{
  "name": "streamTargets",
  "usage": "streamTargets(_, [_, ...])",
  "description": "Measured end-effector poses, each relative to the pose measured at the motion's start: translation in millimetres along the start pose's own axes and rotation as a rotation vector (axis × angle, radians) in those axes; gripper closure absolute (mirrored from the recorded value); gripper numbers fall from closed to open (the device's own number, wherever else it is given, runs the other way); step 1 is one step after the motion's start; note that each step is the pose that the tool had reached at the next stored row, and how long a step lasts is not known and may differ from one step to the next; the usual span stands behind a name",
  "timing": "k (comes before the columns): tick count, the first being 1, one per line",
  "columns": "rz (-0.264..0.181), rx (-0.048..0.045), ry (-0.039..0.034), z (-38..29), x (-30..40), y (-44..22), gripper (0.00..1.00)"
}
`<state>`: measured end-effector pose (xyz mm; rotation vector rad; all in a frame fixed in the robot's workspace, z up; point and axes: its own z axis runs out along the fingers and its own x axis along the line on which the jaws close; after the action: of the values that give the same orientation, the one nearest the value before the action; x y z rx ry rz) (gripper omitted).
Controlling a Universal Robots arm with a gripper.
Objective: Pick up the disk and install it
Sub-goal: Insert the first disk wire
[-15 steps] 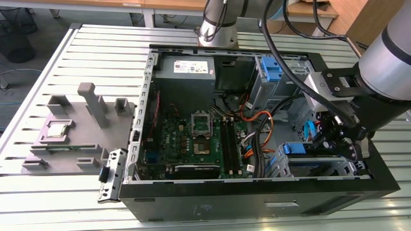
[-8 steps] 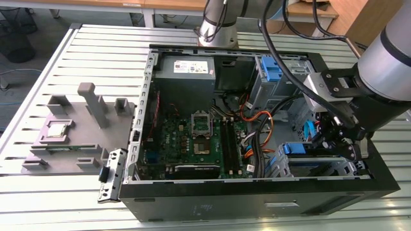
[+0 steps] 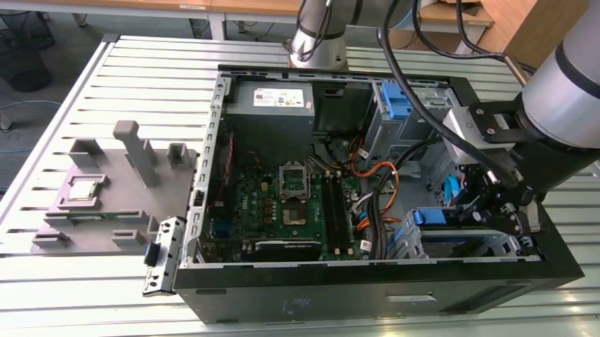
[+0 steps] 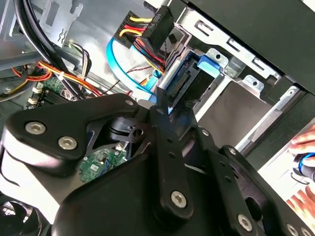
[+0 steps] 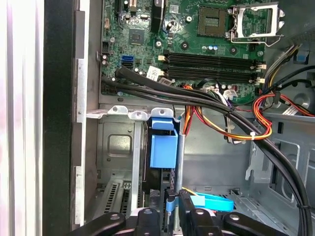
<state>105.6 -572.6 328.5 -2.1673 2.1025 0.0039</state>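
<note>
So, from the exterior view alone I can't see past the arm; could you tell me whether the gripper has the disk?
Observer: Yes. In the first wrist view the gripper is closed on the disk, which stands on edge at the metal bay.
Operator: Is anything plugged into it?
Observer: No. In the second wrist view its connector edge is bare, and the wired plug is apart from it.
Operator: Anything else nearby?
Observer: A person's hand, beyond the case.

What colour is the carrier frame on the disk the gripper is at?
Blue, seen best in the first wrist view on the disk, edge-on in the bay.
</note>
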Motion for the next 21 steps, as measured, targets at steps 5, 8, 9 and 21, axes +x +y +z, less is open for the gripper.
streamTargets(5, [0.0, 0.0, -0.0004, -7.5, -0.6, -0.6, 0.71])
streamTargets(8, [0.0, 0.0, -0.0003, -11.3, -1.0, -1.0, 0.71])
streamTargets(9, [0.0, 0.0, -0.0004, -12.5, -1.1, -1.0, 0.71])
streamTargets(21, [0.0, -0.0002, -0.001, -19.7, -1.7, -1.7, 0.71])
